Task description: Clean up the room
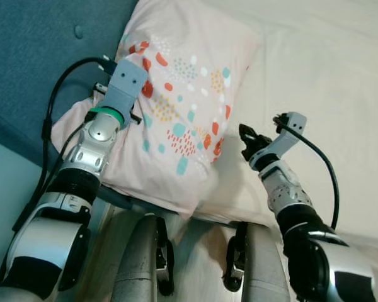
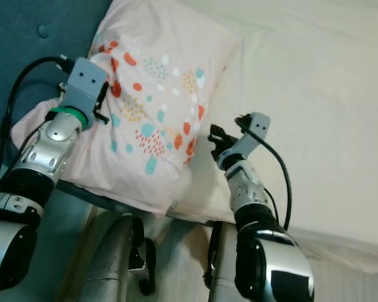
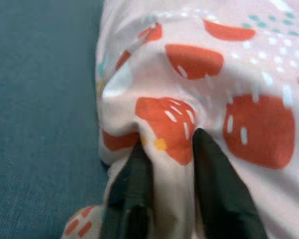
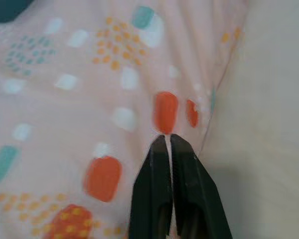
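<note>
Left gripper (image 3: 167, 144): its two black fingers (image 3: 217, 184) pinch a raised fold of the pillow (image 1: 183, 94) fabric between them, at the pillow's edge next to the blue headboard (image 1: 31, 56). Seen from the head camera, the silver left arm (image 1: 82, 163) reaches up across the lower left corner of the pillow, with a black cable (image 1: 57, 107) looping beside it.

Right gripper (image 4: 168, 137): the two fingers are pressed together with only a thin slit between them; their tips are in the air just short of the pillow's right edge, close to the seam where pillow meets sheet. No cloth is caught between them. From the head camera this gripper (image 1: 247, 139) sits just beside the pillow's right edge, above the white bed sheet (image 1: 327, 88).

Pillow: pale pink with orange, teal and yellow spots, lying at the head of the bed, its upper left part against the headboard and its right side on the sheet.

Foreground: the robot's two grey legs (image 1: 138, 258) stand at the bed edge.
</note>
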